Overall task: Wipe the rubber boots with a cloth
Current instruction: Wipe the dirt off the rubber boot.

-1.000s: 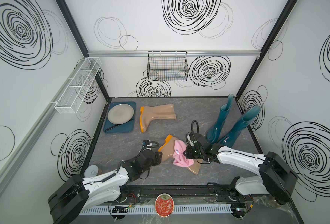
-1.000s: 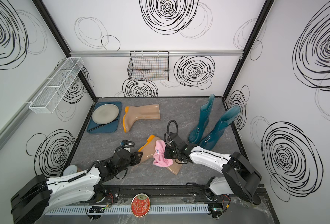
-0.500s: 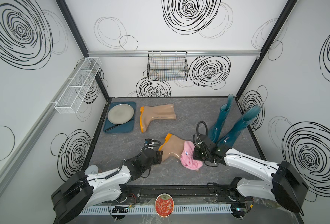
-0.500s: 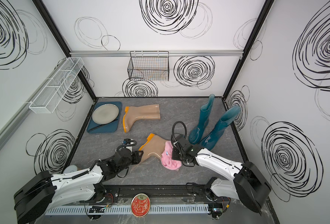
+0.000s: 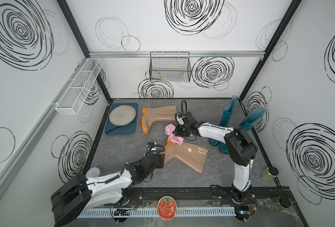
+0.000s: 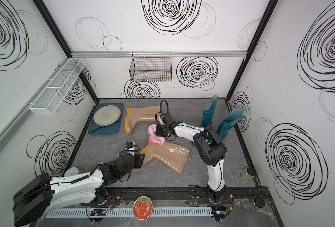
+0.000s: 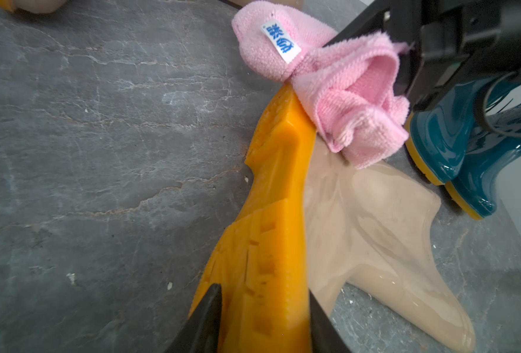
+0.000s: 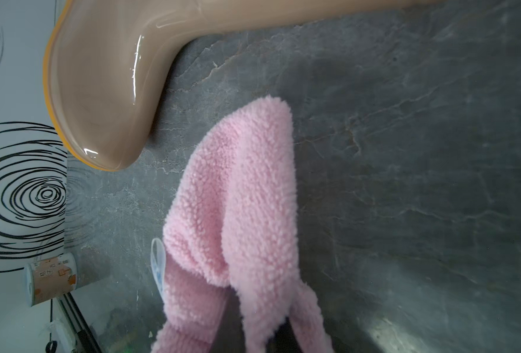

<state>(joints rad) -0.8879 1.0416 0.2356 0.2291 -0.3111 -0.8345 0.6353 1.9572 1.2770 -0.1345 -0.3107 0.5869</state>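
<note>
Orange sole [image 7: 271, 214] of near tan boot [image 5: 184, 157] sits clamped at one end between left claw [image 5: 161, 157] fingers [image 7: 210, 308]. Boot lies on side on grey table [image 5: 123, 157], shaft pointing right. Right claw [image 5: 179, 132] closed on pink cloth [image 5: 173, 135]. Cloth is bunched, touching opposite end of sole, white tag [image 7: 280, 41] showing. Beyond: second tan boot [image 5: 158, 117] on side, just beside tray [image 5: 121, 130] with plate [image 5: 122, 117]. Teal boots [image 5: 226, 116] upright, far right.
</note>
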